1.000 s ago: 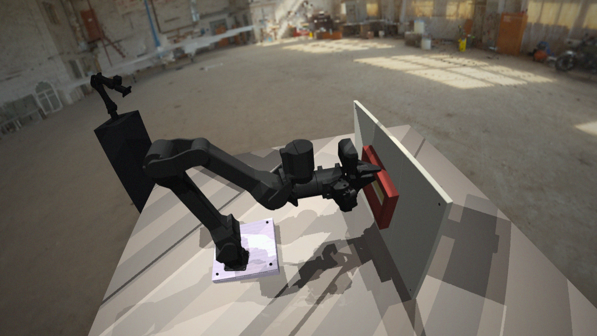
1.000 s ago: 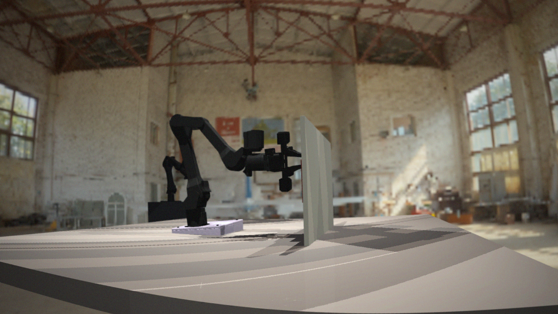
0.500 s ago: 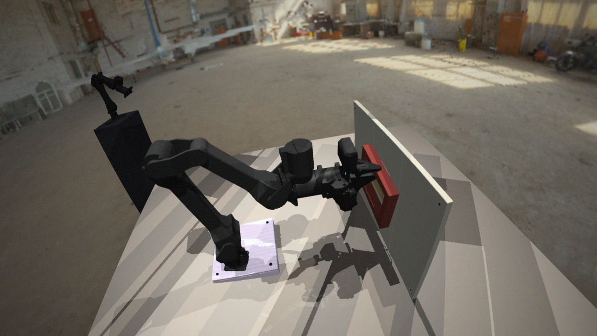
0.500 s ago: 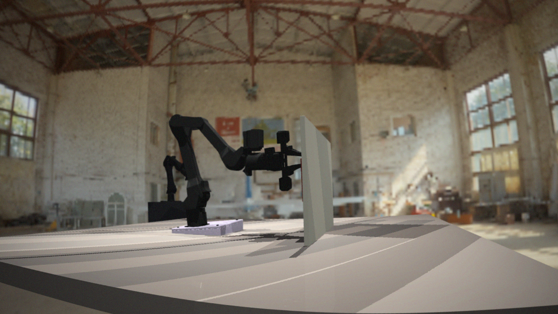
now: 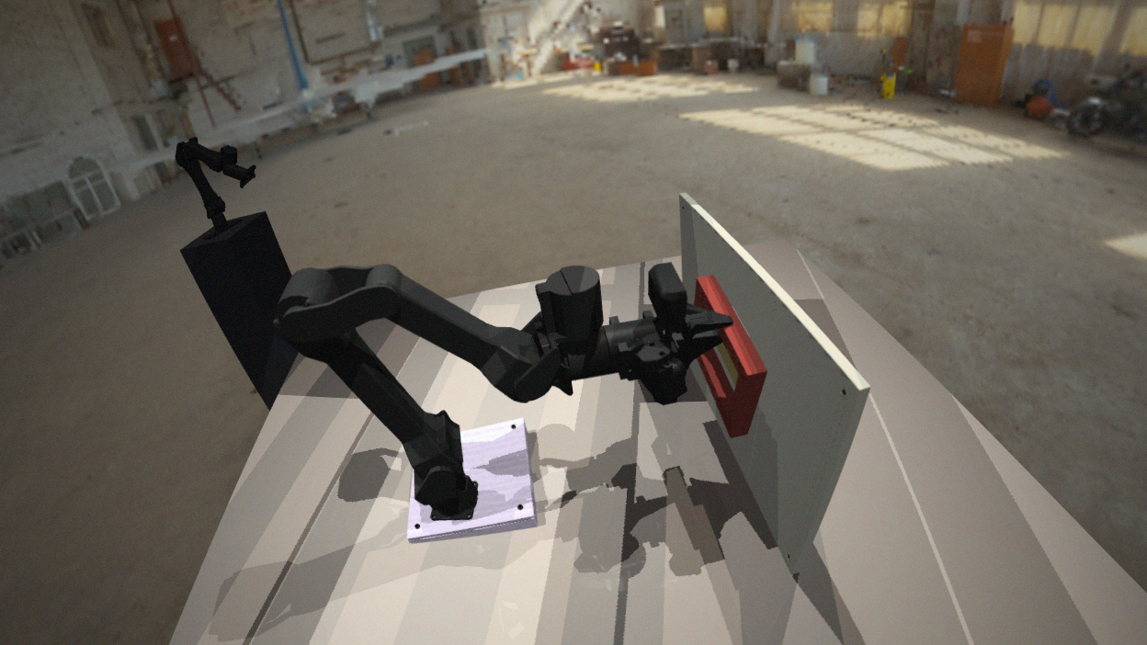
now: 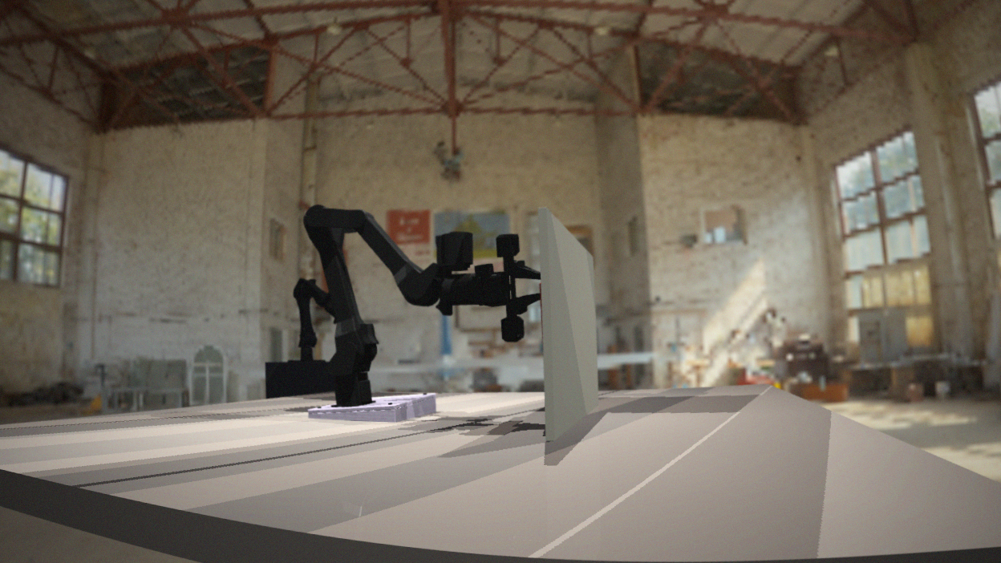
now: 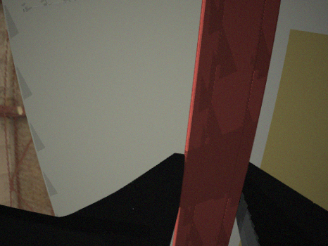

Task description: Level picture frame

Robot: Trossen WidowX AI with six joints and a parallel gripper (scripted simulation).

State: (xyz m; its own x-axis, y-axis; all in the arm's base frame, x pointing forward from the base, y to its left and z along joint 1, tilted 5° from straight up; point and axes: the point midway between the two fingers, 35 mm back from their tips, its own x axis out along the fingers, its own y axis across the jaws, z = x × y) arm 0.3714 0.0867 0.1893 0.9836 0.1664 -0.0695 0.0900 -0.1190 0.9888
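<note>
The red picture frame is against the upright pale panel. A yellow picture shows inside it in the wrist view. My gripper is shut on the frame's top bar, one finger on the outer side and one inside the opening. In the exterior view the panel's edge hides nearly all of the frame. The screw and the notched strip are hidden behind the frame. I cannot tell from these angles whether the frame is level.
My arm stands on a pale lilac base plate on the table. A second black arm stands on a dark pedestal behind it. The panel reaches above and to both sides of the frame.
</note>
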